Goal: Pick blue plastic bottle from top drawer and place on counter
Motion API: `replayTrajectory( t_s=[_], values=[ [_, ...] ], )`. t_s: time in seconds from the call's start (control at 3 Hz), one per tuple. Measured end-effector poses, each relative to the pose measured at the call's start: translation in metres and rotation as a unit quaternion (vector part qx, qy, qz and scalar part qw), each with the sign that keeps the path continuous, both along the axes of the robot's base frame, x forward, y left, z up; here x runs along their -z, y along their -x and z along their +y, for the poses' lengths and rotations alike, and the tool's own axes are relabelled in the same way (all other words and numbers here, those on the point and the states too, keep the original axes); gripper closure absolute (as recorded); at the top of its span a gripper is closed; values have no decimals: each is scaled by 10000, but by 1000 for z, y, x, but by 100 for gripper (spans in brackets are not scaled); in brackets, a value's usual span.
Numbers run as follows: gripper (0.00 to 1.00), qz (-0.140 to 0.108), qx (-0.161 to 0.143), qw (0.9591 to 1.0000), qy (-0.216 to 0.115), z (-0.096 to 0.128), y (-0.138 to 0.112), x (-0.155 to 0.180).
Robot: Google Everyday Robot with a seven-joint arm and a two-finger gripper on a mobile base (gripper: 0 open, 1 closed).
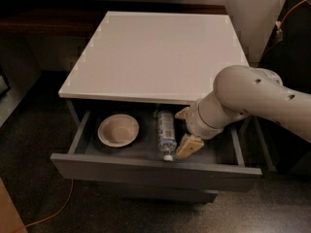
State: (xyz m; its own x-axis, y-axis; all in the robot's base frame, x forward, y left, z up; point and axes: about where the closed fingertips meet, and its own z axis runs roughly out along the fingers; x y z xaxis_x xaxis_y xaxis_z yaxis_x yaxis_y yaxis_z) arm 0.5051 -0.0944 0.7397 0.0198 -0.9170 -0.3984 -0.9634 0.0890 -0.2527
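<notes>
The blue plastic bottle (166, 131) lies lengthwise in the open top drawer (155, 170), its white cap toward the drawer front. My gripper (179, 134) is inside the drawer just right of the bottle, with its two tan fingers (189, 146) spread apart and holding nothing. One finger is near the bottle's far end and the other near its cap end. The white counter (155, 52) above the drawer is bare. My pale arm (252, 98) reaches in from the right.
A tan bowl (118, 129) sits in the left half of the drawer. An orange cable (53, 212) runs over the dark floor at the lower left. A pale wall panel (252, 13) stands behind the counter's right corner.
</notes>
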Motion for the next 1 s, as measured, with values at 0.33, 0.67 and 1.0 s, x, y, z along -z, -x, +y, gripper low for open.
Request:
replayTrajectory(
  t_s=[0.33, 0.67, 1.0],
  values=[
    [48, 6, 40, 10000, 61, -1, -18, 12],
    [80, 124, 84, 9998, 141, 1, -29, 45],
    [100, 237, 123, 9995, 164, 1, -30, 67]
  ],
)
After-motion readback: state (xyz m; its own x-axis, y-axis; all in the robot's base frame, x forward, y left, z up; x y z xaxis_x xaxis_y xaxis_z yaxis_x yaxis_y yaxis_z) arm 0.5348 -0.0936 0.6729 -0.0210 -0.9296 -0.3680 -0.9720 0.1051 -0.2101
